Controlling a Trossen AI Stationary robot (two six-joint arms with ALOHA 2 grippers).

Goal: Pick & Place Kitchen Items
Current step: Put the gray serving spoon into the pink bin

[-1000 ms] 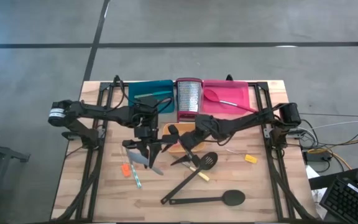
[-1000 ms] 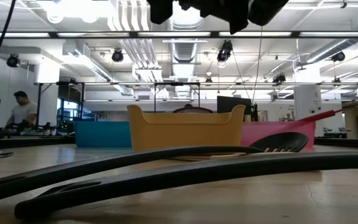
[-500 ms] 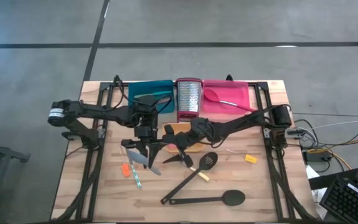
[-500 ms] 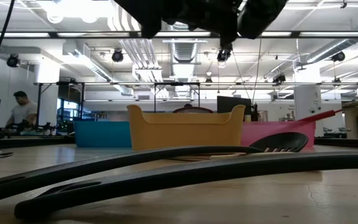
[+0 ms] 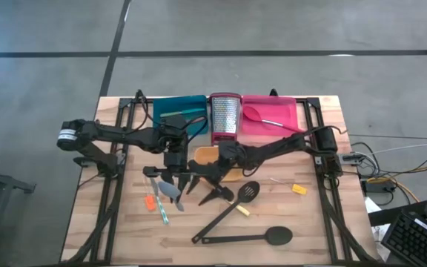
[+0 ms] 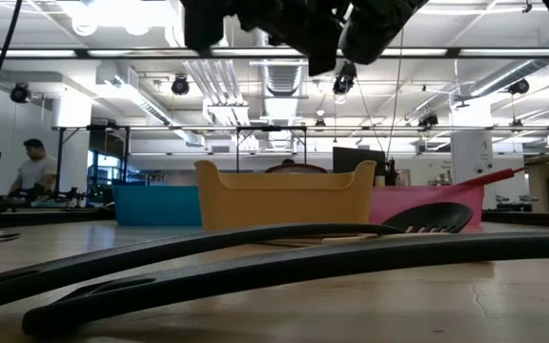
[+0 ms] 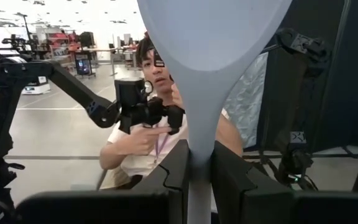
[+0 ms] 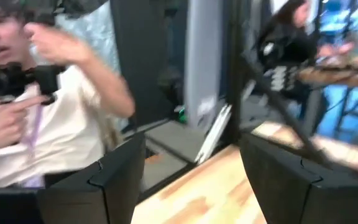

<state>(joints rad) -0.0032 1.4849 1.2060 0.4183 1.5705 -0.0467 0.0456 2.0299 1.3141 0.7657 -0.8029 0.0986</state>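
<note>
- Holding the grey spoon [image 7: 211,68] by its thin neck, my left gripper [image 5: 170,180] has its fingers [image 7: 174,163] pinched tight on it; the bowl stands up in front of the wrist camera, lifted clear above the middle-left of the table [image 5: 310,230].
- My right gripper [image 5: 202,185] hangs just to the right of the left one, near the orange tray [image 5: 207,154], fingers [image 8: 114,171] spread wide with nothing between them.
- Step in hand, as I judge it: carrying the picked spoon, with the right arm placed to take it over.
- Waiting on the near table are the slotted spatula [image 5: 237,202], the long black spoon [image 5: 250,238], and small coloured pieces [image 5: 151,202] at near left.
- The teal tray [image 5: 170,107], the pink tray [image 5: 288,119] and the steel grater [image 5: 225,117] line the far edge.
- Next move calls for handing the spoon to the right gripper and loosening the pinch only once the right has closed on it.
- A person [image 7: 160,137] sits beyond the table.
</note>
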